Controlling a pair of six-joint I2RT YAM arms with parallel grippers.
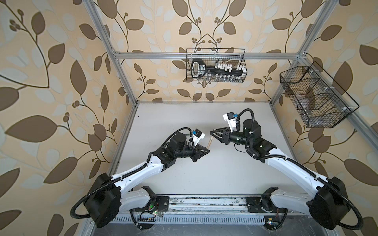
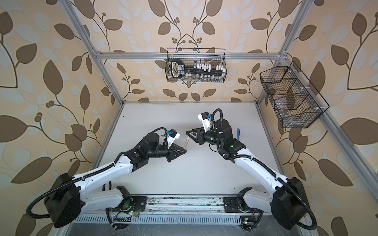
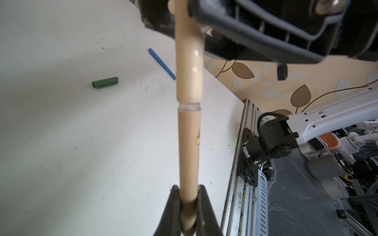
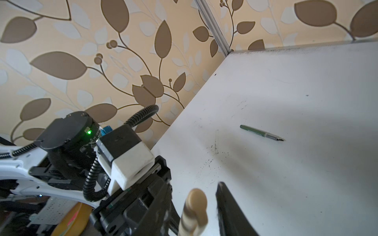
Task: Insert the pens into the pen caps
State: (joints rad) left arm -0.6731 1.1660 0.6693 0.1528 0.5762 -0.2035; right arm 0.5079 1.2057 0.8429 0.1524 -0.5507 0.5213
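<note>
Left gripper point(image 3: 188, 196) was clamped on the tan pen point(image 3: 188, 147), and the tan cap point(image 3: 189, 77) sat over its tip. Right gripper point(image 1: 212, 132) was at the cap; we couldn't tell if it gripped. The pen's printed mark was unreadable. Green cap point(image 3: 105, 82) and blue pen point(image 3: 161, 63) lay on the table point(image 3: 81, 143).

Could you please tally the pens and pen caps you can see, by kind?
Pens: 3 (tan pen, blue pen, green pen)
Caps: 2 (tan cap on the tan pen, green cap loose)
Total: 5; no separate blue cap shows.
</note>
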